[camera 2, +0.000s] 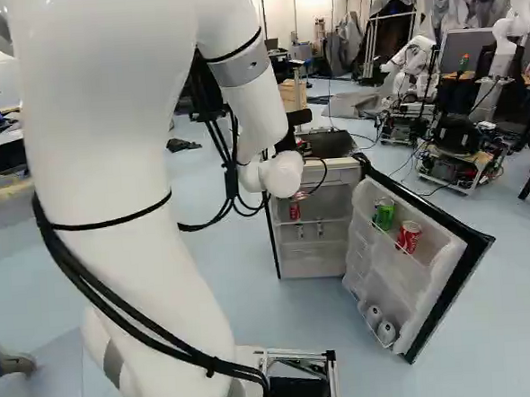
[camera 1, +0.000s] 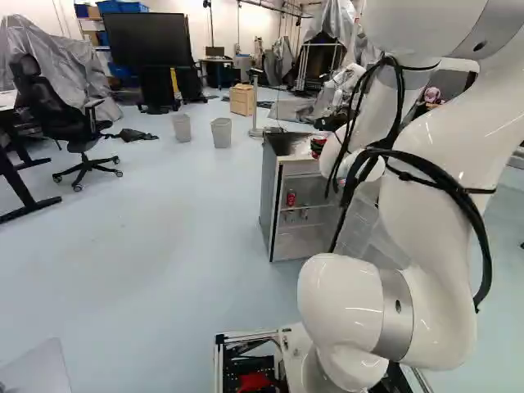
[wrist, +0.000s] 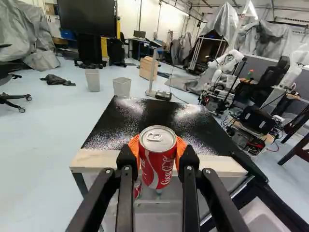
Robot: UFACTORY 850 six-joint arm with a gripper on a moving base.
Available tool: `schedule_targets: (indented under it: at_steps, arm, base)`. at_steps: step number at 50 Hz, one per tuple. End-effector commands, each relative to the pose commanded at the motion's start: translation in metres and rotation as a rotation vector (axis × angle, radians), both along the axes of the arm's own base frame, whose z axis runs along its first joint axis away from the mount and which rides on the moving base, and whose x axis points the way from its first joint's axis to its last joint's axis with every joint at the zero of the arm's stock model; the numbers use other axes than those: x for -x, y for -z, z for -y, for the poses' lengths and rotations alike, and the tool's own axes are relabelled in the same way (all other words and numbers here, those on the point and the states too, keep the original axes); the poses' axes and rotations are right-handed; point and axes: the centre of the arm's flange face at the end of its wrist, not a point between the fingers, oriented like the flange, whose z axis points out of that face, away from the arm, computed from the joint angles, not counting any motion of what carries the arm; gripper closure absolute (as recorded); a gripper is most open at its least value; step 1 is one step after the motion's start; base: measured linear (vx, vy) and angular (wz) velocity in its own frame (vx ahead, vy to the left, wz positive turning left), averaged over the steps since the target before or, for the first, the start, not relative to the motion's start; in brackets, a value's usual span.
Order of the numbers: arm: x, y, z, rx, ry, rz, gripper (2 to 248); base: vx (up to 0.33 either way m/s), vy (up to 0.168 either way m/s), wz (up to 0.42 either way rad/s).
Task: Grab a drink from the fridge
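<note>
In the left base view my gripper [camera 1: 318, 144] is partly hidden by the arm, near the front of the fridge [camera 1: 268, 195]. Seen from the wrist, the gripper [wrist: 157, 155] is shut on a red can [wrist: 158, 162], an orange pad on either side of it. The can stands upright between the fingers, in front of the fridge's black top [wrist: 157, 116]. Another red can [camera 2: 295, 211] stands inside the fridge on a shelf. The fridge door [camera 2: 444, 259] is wide open, with a green can [camera 2: 384, 213] and a red can [camera 2: 409, 236] in its rack.
Lower in the door lie pale cans [camera 2: 387, 332]. Another robot [camera 2: 410, 64] stands beyond the fridge. Two bins [camera 1: 221, 133], a wooden box [camera 1: 242, 99] and an office chair [camera 1: 78, 131] are farther off. A person's feet [camera 2: 8, 390] show near the base.
</note>
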Motion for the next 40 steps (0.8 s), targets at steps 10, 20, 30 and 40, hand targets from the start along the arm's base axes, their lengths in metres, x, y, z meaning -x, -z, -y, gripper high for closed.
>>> schedule_targets:
  at_steps: [10, 20, 30, 40]
  arm:
    - [-0.012, 0.004, 0.002, 0.001, -0.002, -0.028, 156]
    - [-0.024, 0.007, 0.004, 0.003, -0.005, -0.048, 156]
    - [-0.036, 0.008, 0.005, 0.005, -0.011, -0.048, 156]
    - [-0.048, 0.009, 0.007, 0.007, -0.018, -0.042, 156]
  base:
    - [0.0, 0.0, 0.0]
    - [0.0, 0.0, 0.0]
    - [0.0, 0.0, 0.0]
    - [0.0, 0.0, 0.0]
